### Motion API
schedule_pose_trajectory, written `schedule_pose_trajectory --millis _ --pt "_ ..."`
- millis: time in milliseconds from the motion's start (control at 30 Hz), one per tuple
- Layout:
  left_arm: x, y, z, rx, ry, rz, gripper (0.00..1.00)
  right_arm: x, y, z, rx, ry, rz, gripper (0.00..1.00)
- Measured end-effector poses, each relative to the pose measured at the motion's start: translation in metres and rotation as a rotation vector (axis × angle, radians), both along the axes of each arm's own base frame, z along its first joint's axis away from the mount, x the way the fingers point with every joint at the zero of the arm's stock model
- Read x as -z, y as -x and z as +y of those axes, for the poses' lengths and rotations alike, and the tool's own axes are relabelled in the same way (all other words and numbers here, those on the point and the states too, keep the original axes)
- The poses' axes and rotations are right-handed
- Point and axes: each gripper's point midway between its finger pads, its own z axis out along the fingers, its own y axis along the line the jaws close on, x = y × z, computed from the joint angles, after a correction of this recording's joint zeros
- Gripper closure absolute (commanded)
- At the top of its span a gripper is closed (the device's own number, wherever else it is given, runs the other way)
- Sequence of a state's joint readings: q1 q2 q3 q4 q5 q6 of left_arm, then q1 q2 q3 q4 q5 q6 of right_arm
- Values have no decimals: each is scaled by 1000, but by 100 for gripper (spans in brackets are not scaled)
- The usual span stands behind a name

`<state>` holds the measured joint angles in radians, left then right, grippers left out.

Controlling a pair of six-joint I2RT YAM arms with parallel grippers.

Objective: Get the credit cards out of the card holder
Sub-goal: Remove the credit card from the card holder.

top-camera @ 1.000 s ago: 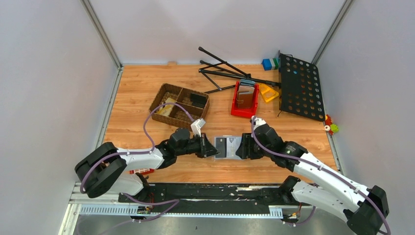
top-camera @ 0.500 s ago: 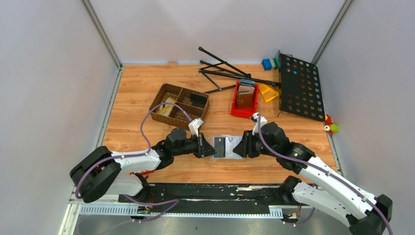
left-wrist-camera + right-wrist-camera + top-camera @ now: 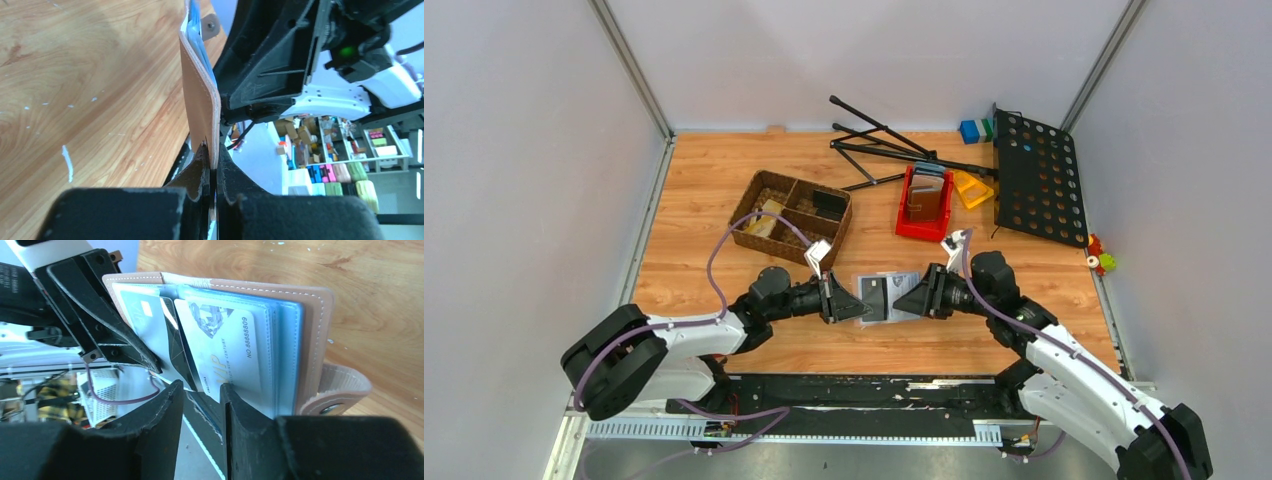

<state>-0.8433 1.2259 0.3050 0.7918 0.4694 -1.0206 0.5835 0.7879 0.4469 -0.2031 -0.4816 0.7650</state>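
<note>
The card holder, tan outside and pale blue-grey inside, hangs open between my two grippers near the table's front. My left gripper is shut on its tan edge, jaws pinched tight on the leather. In the right wrist view the holder shows two credit cards in its slots: a black card and a silvery card printed VIP. My right gripper meets the holder from the right. Its jaws stand open with a gap, and the cards' lower ends sit at the fingertips.
A wicker basket with compartments stands behind the left arm. A red bin holding wallets is behind the right arm, with a yellow piece beside it. Black tripod rods and a perforated black panel lie at the back.
The right gripper's jaws have narrowed and its fingertips have come in against the holder's card side. The holder has tilted up and shifted slightly left, and the left gripper kept its hold.
</note>
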Motion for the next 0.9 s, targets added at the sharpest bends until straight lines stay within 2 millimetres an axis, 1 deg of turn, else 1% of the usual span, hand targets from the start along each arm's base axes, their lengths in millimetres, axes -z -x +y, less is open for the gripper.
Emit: schedule_pose_trajectory --millis 67,167,300,400,467,500,633,800,900 --pt "-4 2 0 8 31 9 100 -2 0 0 -1 -49 15 66" --pt "-12 5 -4 29 80 24 100 -11 2 3 -18 -119 16 67" --pt "-20 8 -7 58 138 48 100 -29 7 11 -66 -207 -6 67" --pt "-29 11 -9 82 181 55 100 -40 9 14 -89 -246 -23 71" --pt "-35 13 -9 94 206 50 100 -44 9 15 -98 -263 -27 77" --pt "-37 13 -10 97 213 50 100 -47 10 16 -101 -272 -29 78" --pt "-45 15 -9 108 245 36 100 -56 12 15 -101 -324 -45 81" --pt "-52 18 -8 124 270 27 100 -65 16 14 -102 -398 -69 82" --pt "-57 19 -8 130 286 16 100 -73 19 14 -108 -437 -83 87"
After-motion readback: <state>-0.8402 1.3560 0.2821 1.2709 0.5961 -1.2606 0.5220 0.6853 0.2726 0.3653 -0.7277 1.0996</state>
